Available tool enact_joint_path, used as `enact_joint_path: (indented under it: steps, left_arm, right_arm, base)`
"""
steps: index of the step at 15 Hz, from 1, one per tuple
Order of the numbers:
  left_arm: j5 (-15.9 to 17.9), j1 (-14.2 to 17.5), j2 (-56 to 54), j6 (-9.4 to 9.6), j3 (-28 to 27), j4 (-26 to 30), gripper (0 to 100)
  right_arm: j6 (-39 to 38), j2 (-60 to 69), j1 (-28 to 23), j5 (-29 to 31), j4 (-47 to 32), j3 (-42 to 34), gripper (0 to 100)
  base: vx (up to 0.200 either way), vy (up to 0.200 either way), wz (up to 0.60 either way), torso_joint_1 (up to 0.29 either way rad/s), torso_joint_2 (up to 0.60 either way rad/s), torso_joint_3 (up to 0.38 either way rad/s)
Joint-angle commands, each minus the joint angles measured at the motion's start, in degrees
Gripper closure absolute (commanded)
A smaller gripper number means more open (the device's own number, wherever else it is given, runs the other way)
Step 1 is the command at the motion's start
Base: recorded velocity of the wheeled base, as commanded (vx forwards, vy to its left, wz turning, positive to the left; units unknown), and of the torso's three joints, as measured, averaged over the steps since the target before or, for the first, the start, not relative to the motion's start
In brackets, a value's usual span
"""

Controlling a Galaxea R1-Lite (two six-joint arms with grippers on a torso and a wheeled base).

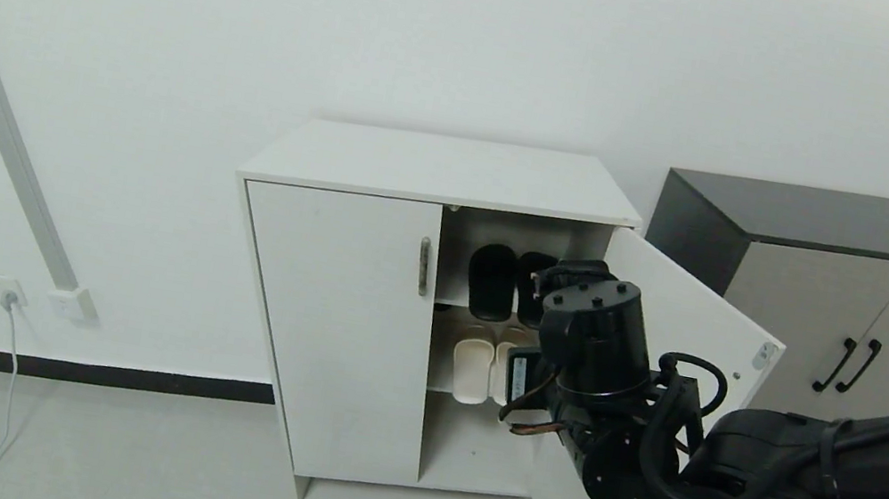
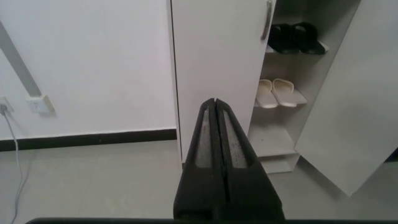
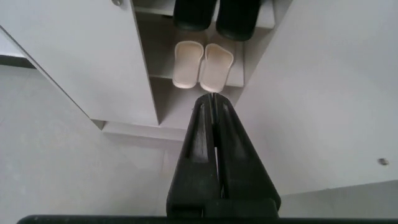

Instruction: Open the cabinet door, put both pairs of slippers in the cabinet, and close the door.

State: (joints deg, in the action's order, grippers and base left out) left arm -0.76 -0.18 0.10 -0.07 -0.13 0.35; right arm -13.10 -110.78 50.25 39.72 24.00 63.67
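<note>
Black slippers (image 1: 507,283) sit on the cabinet's (image 1: 440,167) upper shelf (image 1: 448,301), cream slippers (image 1: 479,368) at the middle shelf's (image 1: 439,390) front edge. The right end effector (image 3: 214,102), pinched closed and empty, hangs beside the open door (image 1: 686,344). Closing well likely means pushing the door's outer face near its free edge.

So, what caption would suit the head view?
Black slippers above cream slippers in the open white cabinet, right arm nearby.

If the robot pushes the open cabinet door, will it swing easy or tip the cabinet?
Probably swings easily: the open door looks like a thin flat panel hung by one side edge. Likely stiff, not floppy. The cabinet stands wide on the floor, so tipping seems unlikely.
</note>
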Motion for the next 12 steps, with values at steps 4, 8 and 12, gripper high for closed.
enact_joint_path:
  steps: [4,8,12]
  left_arm:
    - [-0.04,0.01,0.08,-0.01,0.05,0.00,100]
    - [-0.04,0.01,0.08,-0.01,0.05,0.00,100]
    - [-0.04,0.01,0.08,-0.01,0.05,0.00,100]
  right_arm:
    - [0.01,-0.32,0.02,0.01,-0.01,-0.13,100]
    - [0.01,-0.32,0.02,0.01,-0.01,-0.21,100]
    - [-0.08,-1.28,-0.06,0.01,0.08,-0.21,100]
  base:
    - [0.000,0.000,0.00,0.204,-0.52,-0.316]
    - [0.000,0.000,0.00,0.224,-0.54,-0.315]
    - [0.000,0.000,0.00,0.249,-0.58,-0.332]
